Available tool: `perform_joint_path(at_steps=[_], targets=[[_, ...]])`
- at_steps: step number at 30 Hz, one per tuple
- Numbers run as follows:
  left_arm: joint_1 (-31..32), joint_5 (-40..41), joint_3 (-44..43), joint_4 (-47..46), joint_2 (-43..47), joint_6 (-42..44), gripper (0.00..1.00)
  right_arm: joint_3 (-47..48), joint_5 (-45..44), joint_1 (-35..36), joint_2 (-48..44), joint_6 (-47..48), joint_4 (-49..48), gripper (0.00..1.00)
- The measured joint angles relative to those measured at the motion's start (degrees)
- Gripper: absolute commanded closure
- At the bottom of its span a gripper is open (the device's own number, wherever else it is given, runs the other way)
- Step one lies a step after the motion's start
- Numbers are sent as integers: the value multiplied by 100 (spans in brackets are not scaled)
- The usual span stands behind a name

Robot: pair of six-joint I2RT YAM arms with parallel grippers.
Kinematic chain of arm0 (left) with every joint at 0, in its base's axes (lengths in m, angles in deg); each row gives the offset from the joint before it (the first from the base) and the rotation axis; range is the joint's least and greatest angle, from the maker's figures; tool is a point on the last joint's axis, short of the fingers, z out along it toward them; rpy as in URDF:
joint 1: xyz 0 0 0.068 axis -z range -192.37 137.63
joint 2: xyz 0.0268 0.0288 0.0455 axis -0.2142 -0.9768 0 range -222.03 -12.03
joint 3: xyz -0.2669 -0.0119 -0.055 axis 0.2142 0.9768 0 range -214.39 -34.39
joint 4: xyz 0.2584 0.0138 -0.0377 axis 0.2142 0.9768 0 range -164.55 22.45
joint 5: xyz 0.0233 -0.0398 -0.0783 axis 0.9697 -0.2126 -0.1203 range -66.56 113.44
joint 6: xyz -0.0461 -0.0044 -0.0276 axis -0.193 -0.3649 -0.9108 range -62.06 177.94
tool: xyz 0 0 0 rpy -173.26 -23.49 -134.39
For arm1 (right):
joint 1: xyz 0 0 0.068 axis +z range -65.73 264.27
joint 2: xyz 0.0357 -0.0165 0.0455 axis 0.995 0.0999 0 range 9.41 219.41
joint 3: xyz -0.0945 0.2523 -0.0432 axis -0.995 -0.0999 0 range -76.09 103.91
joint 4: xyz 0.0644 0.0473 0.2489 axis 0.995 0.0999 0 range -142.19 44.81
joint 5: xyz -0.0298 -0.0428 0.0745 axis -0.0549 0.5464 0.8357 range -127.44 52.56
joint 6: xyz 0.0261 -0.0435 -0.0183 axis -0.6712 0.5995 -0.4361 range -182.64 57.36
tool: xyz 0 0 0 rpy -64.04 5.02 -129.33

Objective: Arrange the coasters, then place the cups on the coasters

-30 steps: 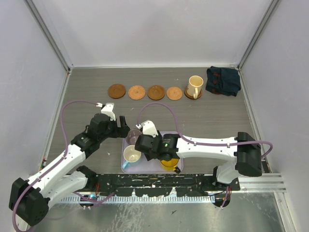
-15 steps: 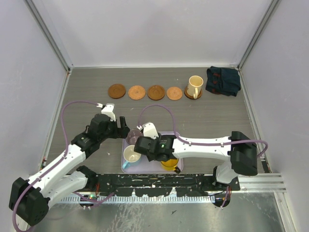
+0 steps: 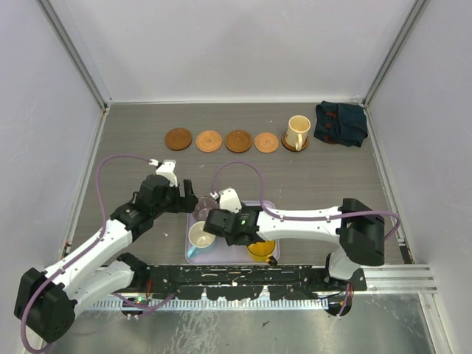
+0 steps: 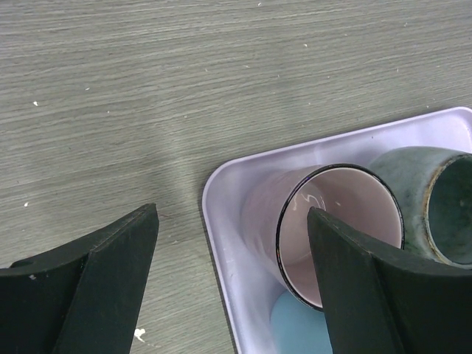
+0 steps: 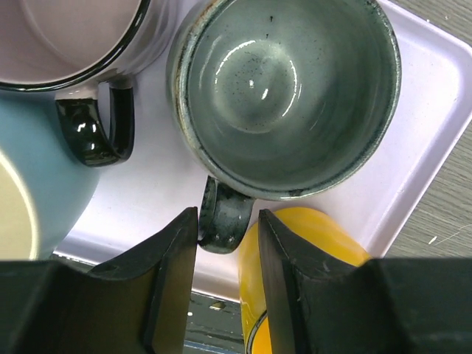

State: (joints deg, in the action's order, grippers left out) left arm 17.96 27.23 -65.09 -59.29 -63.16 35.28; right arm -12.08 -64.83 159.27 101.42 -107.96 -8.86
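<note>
Four bare brown coasters (image 3: 209,141) lie in a row at the back; a fifth one (image 3: 284,145) carries the pale cream cup (image 3: 298,131). The lavender tray (image 3: 259,207) holds the purple cup (image 4: 346,214), the blue-and-cream cup (image 3: 200,236), the yellow cup (image 5: 317,236) and the grey-teal cup (image 5: 287,88). My right gripper (image 5: 228,221) straddles the grey-teal cup's handle (image 5: 225,221). Its left pad touches the handle and a sliver of gap shows on the right. My left gripper (image 4: 232,214) stands wide open over the tray's corner, one finger above the purple cup's mouth.
A dark blue cloth (image 3: 341,122) is bunched at the back right, next to the cream cup. White walls close in the table at the back and on both sides. The arm bases and a black rail run along the near edge.
My right gripper's jaws have narrowed around the grey-teal cup's handle, and that arm's elbow has swung left. The left arm has hardly moved.
</note>
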Motion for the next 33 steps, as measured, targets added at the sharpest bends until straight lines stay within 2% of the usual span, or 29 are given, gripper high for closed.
perform_joint_path(at_steps=[13, 18, 21, 33], targets=[[0, -7, 17, -17, -111, 0, 17, 0, -280, -46, 581, -291, 37, 65], [0, -15, 37, -24, -111, 0, 17, 11, -450, -50, 667, -382, 59, 82], [0, -15, 55, -28, -111, -2, 17, 26, -553, -48, 704, -439, 68, 98], [0, -20, 63, -72, -223, -4, 17, 28, -673, -50, 595, -404, 188, 99]])
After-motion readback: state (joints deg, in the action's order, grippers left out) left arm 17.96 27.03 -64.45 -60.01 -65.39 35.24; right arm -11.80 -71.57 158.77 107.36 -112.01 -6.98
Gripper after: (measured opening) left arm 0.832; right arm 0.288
